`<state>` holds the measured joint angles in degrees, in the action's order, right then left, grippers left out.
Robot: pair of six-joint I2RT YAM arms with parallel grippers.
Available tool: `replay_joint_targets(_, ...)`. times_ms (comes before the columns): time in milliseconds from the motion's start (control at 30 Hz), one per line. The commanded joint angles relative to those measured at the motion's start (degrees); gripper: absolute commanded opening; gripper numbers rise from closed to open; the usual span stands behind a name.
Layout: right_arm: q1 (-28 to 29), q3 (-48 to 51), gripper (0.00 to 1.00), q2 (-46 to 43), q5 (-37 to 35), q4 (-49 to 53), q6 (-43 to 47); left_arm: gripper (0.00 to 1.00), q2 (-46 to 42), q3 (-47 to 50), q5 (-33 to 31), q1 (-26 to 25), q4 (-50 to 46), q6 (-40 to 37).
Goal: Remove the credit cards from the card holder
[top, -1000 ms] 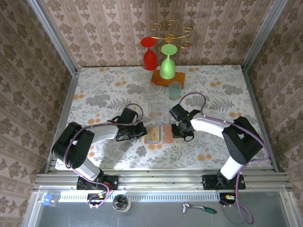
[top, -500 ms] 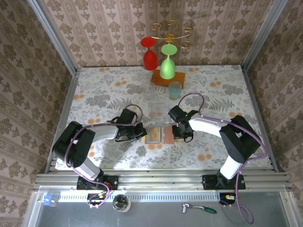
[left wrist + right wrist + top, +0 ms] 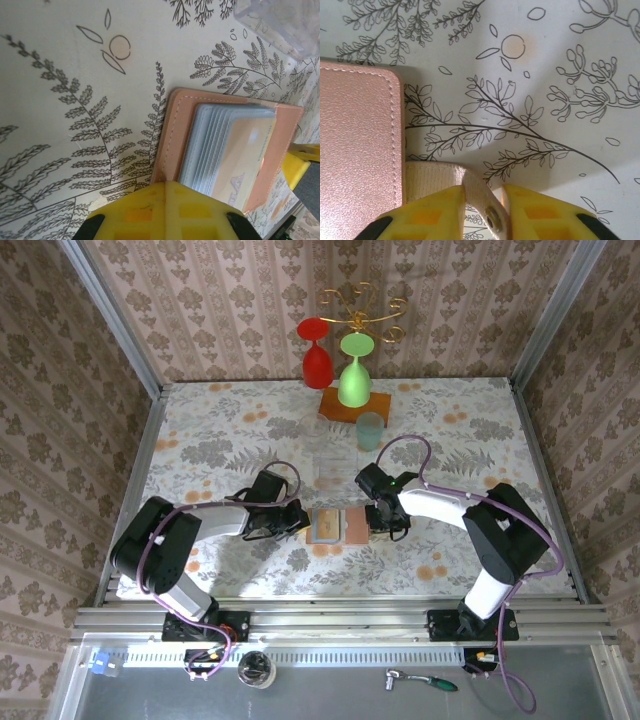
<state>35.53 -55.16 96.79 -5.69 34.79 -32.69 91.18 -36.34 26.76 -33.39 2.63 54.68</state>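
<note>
Seeing the card holder (image 3: 337, 526) lying open on the floral table (image 3: 220, 440), credit cards (image 3: 235, 150) fanned in its left half. Resting the left gripper (image 3: 300, 520), jaws closed, at its left edge. Straddling its strap (image 3: 430, 175) with the right gripper (image 3: 484, 192), jaws narrowly apart; clamping or not, impossible telling.

Nothing to read here, folks: no word, number or brand came clear in any view. The closest call was the top credit card (image 3: 247, 145) in the card holder (image 3: 172, 135). It carried a faint pale printed mark near its lower end, too blurred to pass for a letter or a logo. The table cover (image 3: 75, 125) bore drawn ferns, leaves and flowers, and the snap strap (image 3: 432, 180) was plain.
</note>
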Motion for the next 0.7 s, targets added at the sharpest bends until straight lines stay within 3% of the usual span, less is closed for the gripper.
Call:
replay_joint_targets(0, -0.1, -0.8, 0.36, -1.2, -6.4, 6.9, 1.0, 0.0, 1.5, 1.0, -2.7, 0.1, -4.1, 0.4)
replay_joint_targets(267, -1.2, -0.5, 0.43, -0.7, -10.0, 9.0, 1.8, 0.0, 1.8, 0.4, -2.5, 0.0, -4.3, 0.4)
replay_joint_targets(667, -1.0, -1.5, 0.44, -4.2, -4.5, 8.3, 1.7, 0.0, -1.2, -2.5, -3.5, -0.6, -6.0, -0.5)
